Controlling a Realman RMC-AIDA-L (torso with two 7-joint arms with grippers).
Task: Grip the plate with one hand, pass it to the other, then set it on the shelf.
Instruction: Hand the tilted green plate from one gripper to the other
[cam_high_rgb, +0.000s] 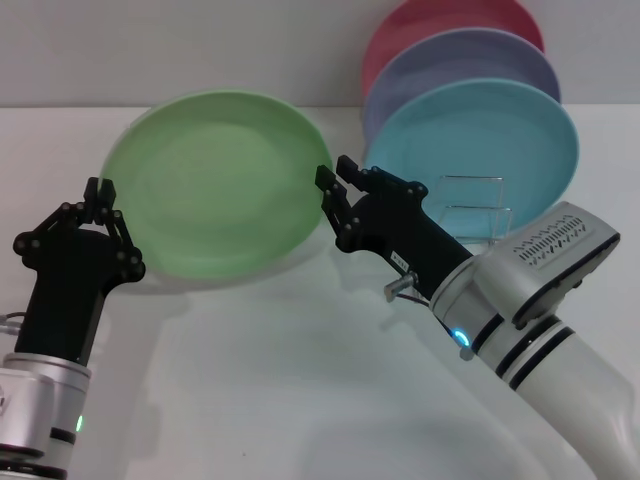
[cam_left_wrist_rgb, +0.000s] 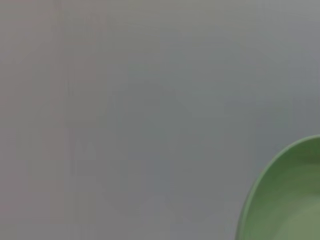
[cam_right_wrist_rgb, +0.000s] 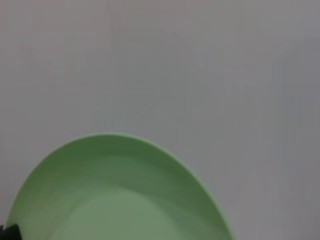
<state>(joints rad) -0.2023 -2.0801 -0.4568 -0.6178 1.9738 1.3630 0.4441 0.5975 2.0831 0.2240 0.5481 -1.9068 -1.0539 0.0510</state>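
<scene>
Green plate (cam_high_rgb: 212, 182), round, matte, shallow-rimmed, tilting up off white table (cam_high_rgb: 300, 400), held between both arms.
Right gripper (cam_high_rgb: 334, 183), black, fingers pinching plate's right rim.
Left gripper (cam_high_rgb: 99, 190), black, sitting at plate's left rim; grip state unclear.
Wire shelf (cam_high_rgb: 478, 205), thin silver loops, standing right of plate, holding turquoise plate (cam_high_rgb: 480, 150), lavender plate (cam_high_rgb: 450, 65), pink plate (cam_high_rgb: 440, 22).

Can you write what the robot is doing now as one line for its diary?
stage: handover | green plate: lifted, tilted | left gripper: at its left rim | right gripper: at its right rim | wire rack: awaiting plate
</scene>
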